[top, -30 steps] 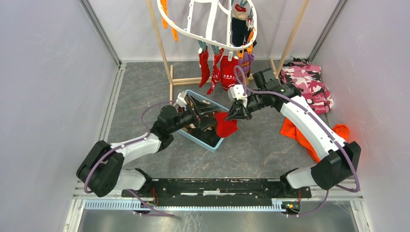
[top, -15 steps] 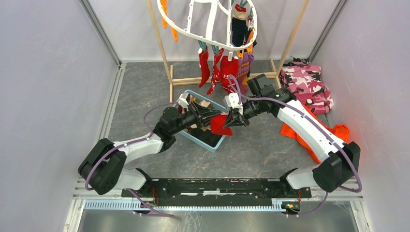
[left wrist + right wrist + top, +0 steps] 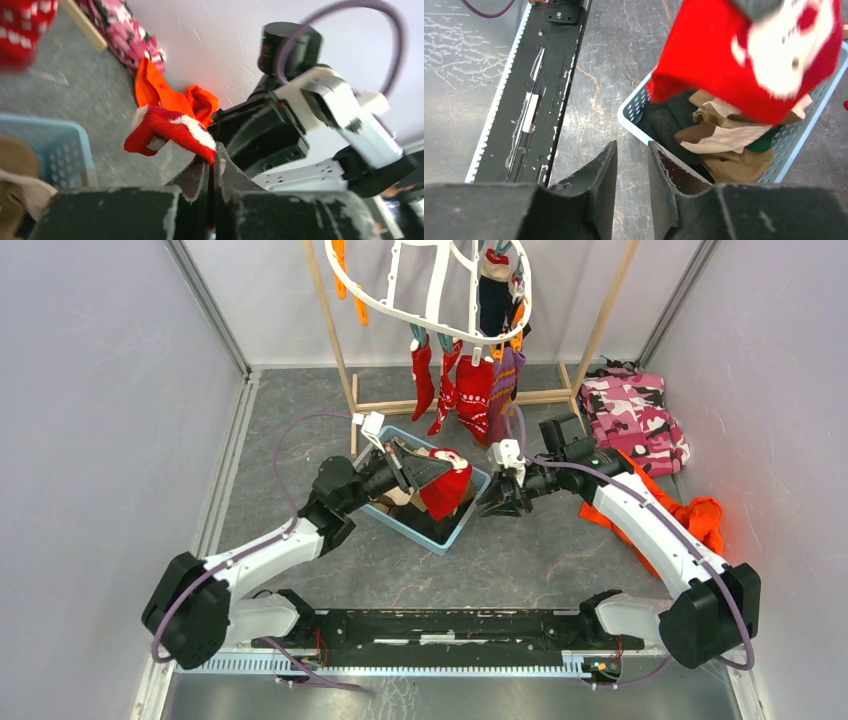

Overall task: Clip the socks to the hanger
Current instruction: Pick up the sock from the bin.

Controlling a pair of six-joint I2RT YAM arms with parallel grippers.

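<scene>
My left gripper (image 3: 436,472) is shut on the cuff of a red sock (image 3: 447,490) with white patterns, which hangs over the blue basket. In the left wrist view the sock (image 3: 167,131) is pinched between the closed jaws (image 3: 212,162). My right gripper (image 3: 489,505) is just right of the basket, slightly open and empty (image 3: 632,152); the held sock (image 3: 744,55) is ahead of it. The white hanger (image 3: 432,302) hangs at the top with red socks (image 3: 473,390), a purple sock (image 3: 509,373) and a navy one (image 3: 492,302) clipped to it.
The blue basket (image 3: 451,539) holds beige, brown, dark and green socks (image 3: 724,142). A wooden pole rack (image 3: 340,350) carries the hanger. Pink camouflage garment (image 3: 635,415) and orange cloth (image 3: 700,515) lie at the right wall.
My left gripper closed on the red sock and lifted it over the basket. The right gripper let go of the sock, opened a little and pulled back to the right.
</scene>
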